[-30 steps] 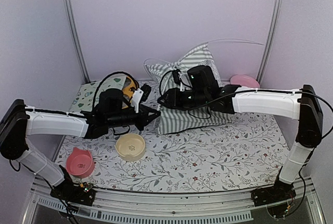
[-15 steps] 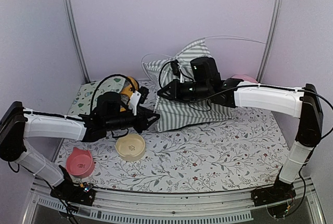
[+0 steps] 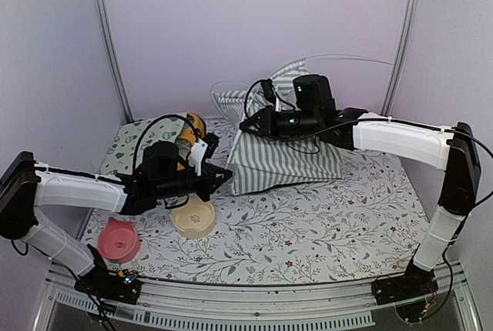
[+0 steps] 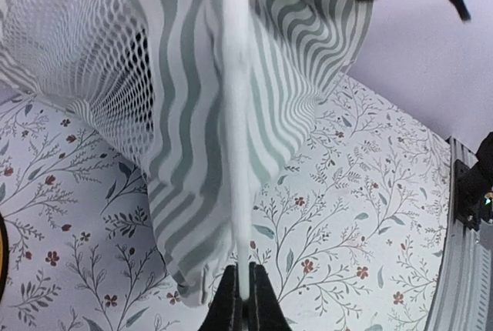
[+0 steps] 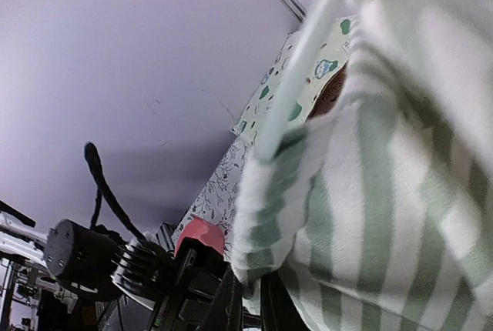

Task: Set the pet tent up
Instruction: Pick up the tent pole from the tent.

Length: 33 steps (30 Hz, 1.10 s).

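The pet tent is a grey-green and white striped fabric heap at the back middle of the table, with thin white poles arching above it. My left gripper is shut on a white pole at the tent's lower front corner; the lace flap hangs left of it. My right gripper is slightly open by the striped fabric at the tent's upper left. A white pole runs past it in the right wrist view.
A cream bowl sits just in front of my left gripper. A pink bowl is at front left, another pink bowl at back right. A yellow and black toy lies on the printed cream mat at back left.
My right gripper has risen and moved back. My left gripper has moved slightly left and forward, still on the pole.
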Motion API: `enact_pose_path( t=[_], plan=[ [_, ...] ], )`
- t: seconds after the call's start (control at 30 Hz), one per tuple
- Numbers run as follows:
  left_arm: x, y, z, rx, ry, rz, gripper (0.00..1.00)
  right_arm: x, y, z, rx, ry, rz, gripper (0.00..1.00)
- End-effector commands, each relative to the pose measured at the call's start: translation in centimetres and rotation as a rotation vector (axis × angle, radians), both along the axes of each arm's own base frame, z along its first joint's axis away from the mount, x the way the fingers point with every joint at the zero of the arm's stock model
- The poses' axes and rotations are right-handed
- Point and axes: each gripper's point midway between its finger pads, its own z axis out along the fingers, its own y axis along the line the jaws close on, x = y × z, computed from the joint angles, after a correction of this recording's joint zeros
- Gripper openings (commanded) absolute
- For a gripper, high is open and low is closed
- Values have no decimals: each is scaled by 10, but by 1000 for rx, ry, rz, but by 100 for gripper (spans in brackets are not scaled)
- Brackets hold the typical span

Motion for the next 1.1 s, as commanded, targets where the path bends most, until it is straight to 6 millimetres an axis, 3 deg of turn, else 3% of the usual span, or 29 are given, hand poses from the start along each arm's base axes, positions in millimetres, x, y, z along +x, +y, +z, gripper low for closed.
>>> enact_pose_path(
  t=[0.0, 0.17, 0.4, 0.47, 0.6, 0.67, 0.87, 1.07],
  plan=[
    [-21, -2, 1, -13, -55, -19, 0, 69, -70, 59, 89, -96, -146, 14],
    [-38, -5, -8, -12, -46, -9, 0, 89, -94, 72, 130, -104, -157, 27],
    [-36, -5, 15, -58, -81, 42, 0, 97, -114, 79, 85, -138, -170, 47],
    [-35, -5, 18, -63, -89, 49, 0, 106, -130, 84, 61, -167, -194, 54],
    [-44, -6, 24, -86, -101, 28, 0, 138, -183, 86, 46, -187, -304, 63],
    [-48, -8, 29, -86, -115, 6, 0, 144, -193, 82, 59, -162, -295, 63],
    [-53, -8, 56, -105, -168, -18, 0, 122, -192, 91, 96, -181, -271, 65],
    [-36, -21, 70, -69, -144, 20, 0, 59, -156, 109, 103, -241, -167, 71]
  ],
)
